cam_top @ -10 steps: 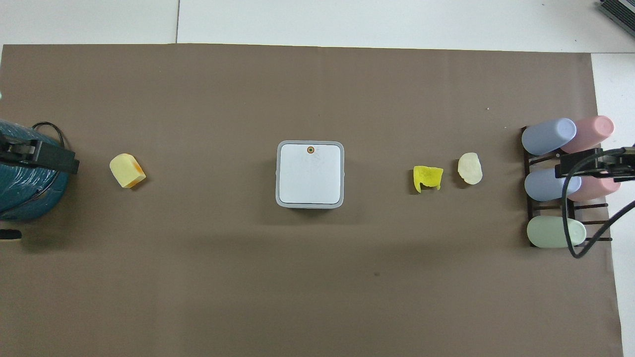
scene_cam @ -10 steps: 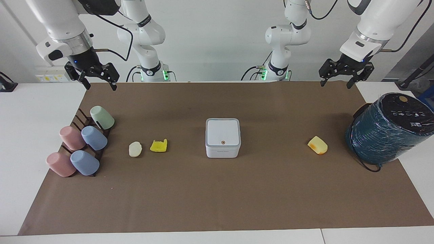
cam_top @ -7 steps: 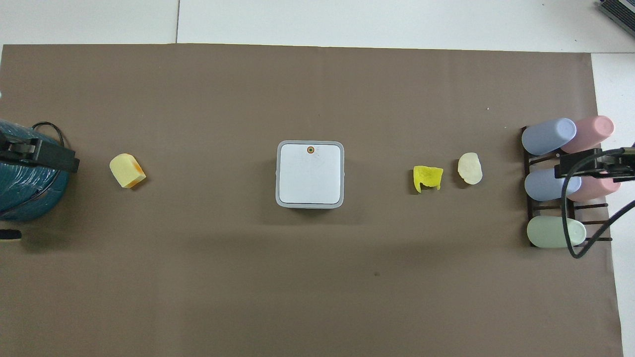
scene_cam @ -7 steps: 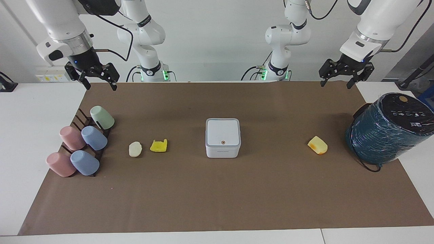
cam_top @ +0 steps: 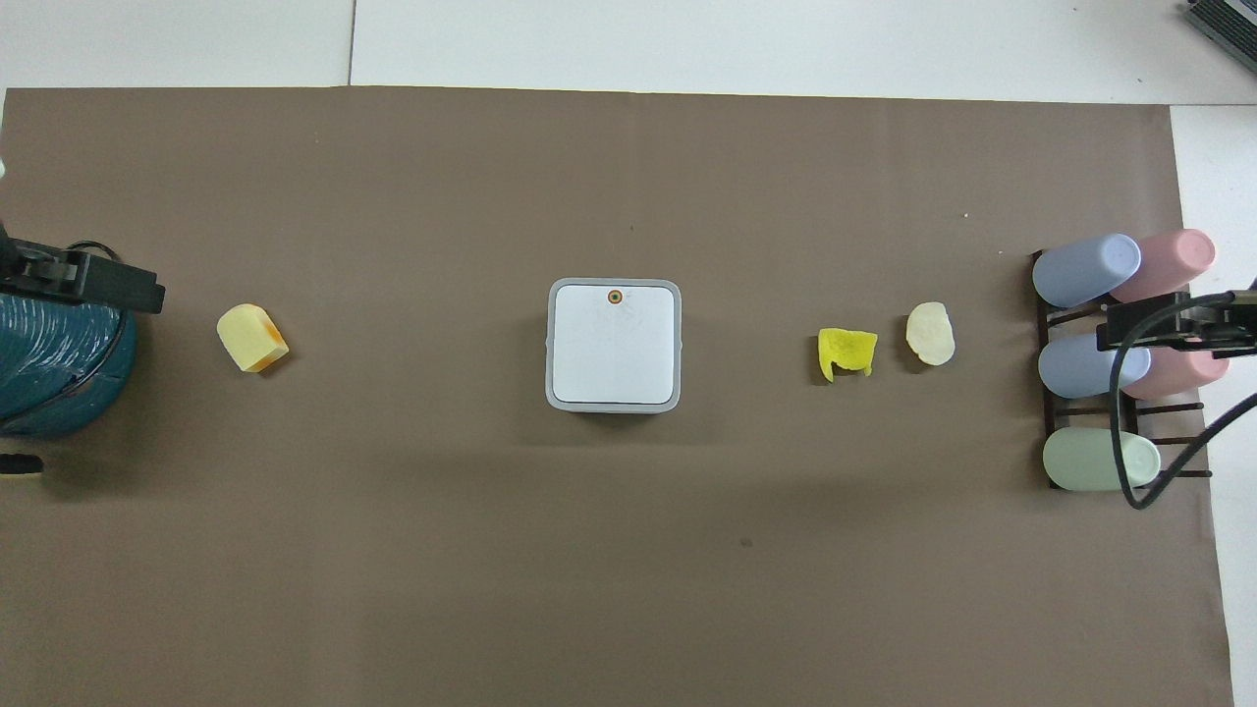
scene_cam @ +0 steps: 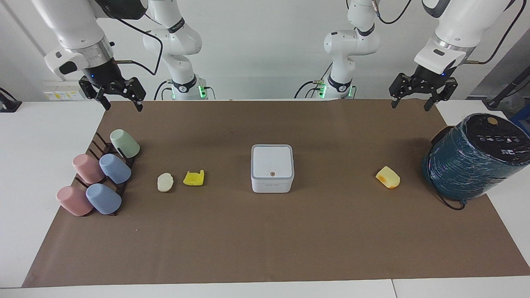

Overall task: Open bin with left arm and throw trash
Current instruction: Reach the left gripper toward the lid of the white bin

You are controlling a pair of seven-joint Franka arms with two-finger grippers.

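The white square bin (scene_cam: 272,167) stands mid-mat with its grey-edged lid shut and its orange button (scene_cam: 272,174) on the lid's edge farthest from the robots; it also shows in the overhead view (cam_top: 614,344). A cream oval lump (scene_cam: 165,182) and a bright yellow ragged piece (scene_cam: 193,178) lie beside each other toward the right arm's end. A pale yellow wedge (scene_cam: 388,177) with an orange patch lies toward the left arm's end. My left gripper (scene_cam: 410,104) hangs open and empty high over its own end of the mat. My right gripper (scene_cam: 123,106) hangs open and empty, high over its own end.
A big dark teal wrapped cylinder (scene_cam: 476,157) with a black cable lies at the left arm's end, beside the wedge. A dark rack (scene_cam: 101,145) with pink, blue and green cups (scene_cam: 115,168) stands at the right arm's end. A brown mat (scene_cam: 265,240) covers the table.
My left gripper has shifted slightly up and a little away from the robots. The right gripper, the bin and the scraps have not moved.
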